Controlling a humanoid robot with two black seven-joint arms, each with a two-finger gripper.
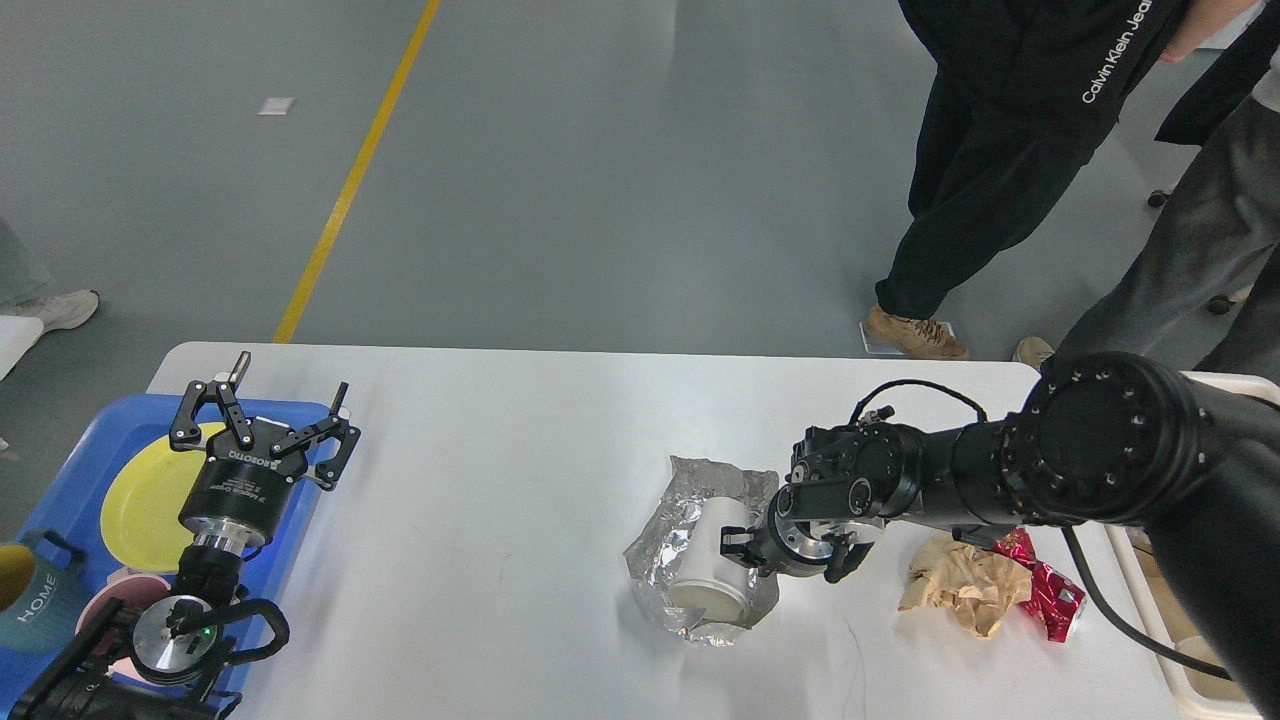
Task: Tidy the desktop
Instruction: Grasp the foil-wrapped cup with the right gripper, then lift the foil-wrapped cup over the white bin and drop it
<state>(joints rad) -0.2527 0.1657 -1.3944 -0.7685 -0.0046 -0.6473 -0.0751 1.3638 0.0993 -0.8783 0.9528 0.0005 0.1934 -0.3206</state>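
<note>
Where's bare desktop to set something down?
Widest free patch: desktop between the blue tray and the foil. The far strip along the back edge is bare too. Crowded at right: right gripper at the cup, crumpled paper, red wrapper.
</note>
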